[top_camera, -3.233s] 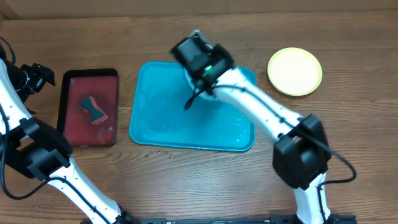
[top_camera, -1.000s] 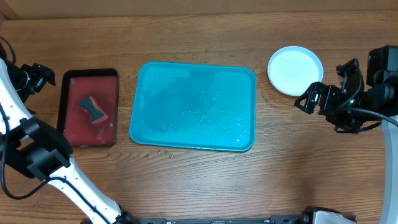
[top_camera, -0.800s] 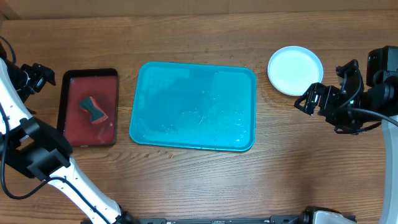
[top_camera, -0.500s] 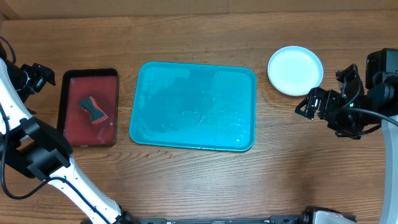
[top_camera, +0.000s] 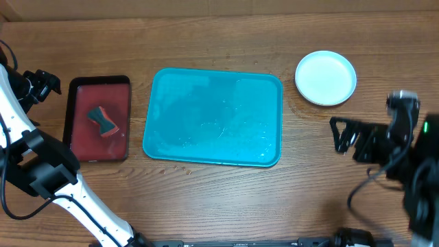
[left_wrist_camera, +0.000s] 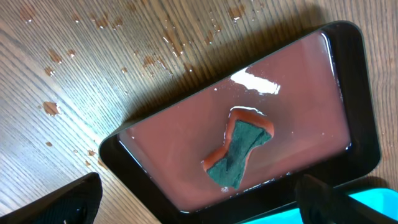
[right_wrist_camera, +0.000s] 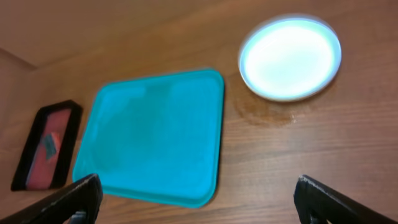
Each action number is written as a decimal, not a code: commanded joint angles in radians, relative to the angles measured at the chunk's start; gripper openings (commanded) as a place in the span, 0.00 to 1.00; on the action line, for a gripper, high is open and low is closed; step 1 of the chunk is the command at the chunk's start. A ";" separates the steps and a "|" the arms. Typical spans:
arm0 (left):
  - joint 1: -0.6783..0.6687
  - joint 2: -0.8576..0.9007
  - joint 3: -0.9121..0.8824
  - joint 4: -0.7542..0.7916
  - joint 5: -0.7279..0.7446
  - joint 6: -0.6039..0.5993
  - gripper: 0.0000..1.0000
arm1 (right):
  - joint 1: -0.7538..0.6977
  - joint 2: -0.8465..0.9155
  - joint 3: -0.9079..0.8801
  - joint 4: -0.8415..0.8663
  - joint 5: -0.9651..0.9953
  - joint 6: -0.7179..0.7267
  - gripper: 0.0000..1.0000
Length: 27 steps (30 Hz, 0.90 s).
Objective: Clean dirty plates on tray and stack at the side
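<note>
No writing, label, brand, number or sign can be read in any view. The blue tray, the stack of plates to its right, the dark red tray to its left, the sponge and the wooden table all look plain.

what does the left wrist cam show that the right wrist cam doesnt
Only the left wrist view: reddish-brown drops spattered on the wood beside the red tray, and the shiny liquid pooled in that tray. Only the right wrist view: the white plate on the table, and the whole blue tray, with no plates on it. Both: the red tray with the sponge lying in it, and the blue tray, though the left view catches only a corner of it.
</note>
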 commanded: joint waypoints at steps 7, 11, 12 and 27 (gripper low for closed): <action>-0.007 -0.023 0.016 0.001 0.000 0.020 1.00 | 0.029 -0.429 -0.467 0.394 -0.027 -0.002 1.00; -0.007 -0.023 0.016 0.001 0.000 0.020 1.00 | 0.105 -0.569 -0.661 0.635 0.008 -0.003 1.00; -0.007 -0.023 0.016 0.001 0.000 0.020 1.00 | 0.123 -0.597 -0.710 0.696 0.022 -0.002 1.00; -0.007 -0.023 0.016 0.001 0.000 0.020 1.00 | 0.169 -0.786 -1.153 1.255 0.149 -0.002 1.00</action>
